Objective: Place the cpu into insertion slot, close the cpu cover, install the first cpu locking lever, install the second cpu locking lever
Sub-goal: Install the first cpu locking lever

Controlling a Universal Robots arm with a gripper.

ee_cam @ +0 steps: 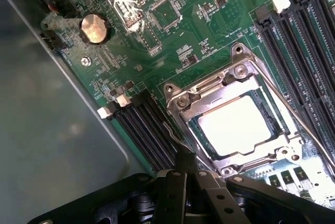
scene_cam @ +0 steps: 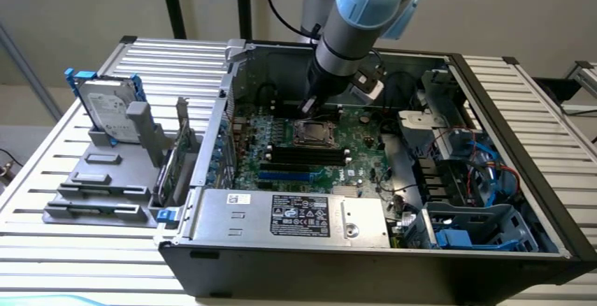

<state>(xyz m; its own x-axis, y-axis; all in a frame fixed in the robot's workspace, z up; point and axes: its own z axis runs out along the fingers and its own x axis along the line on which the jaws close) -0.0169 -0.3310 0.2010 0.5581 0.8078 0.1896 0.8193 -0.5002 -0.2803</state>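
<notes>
The cpu [ee_cam: 238, 127] lies pale and flat inside the insertion slot [scene_cam: 312, 133]. The silvery cpu cover [ee_cam: 217, 85] is down over it, framing the chip through its window. A thin metal locking lever [ee_cam: 293, 114] runs along one side of the socket. A second thin lever end [ee_cam: 169, 131] sticks out by the socket's corner. My gripper [ee_cam: 183, 157] hangs low right at that corner, its black fingers together and the tip at the lever end. In the exterior view the gripper [scene_cam: 309, 108] is just behind the socket.
Long black memory slots [ee_cam: 144, 130] flank the socket, with more on the other side [ee_cam: 309, 41]. A coin battery [ee_cam: 94, 29] sits on the board. The grey case wall [ee_cam: 47, 140] is close. A power supply [scene_cam: 298, 215], cables and a blue drive cage [scene_cam: 476, 229] crowd the case.
</notes>
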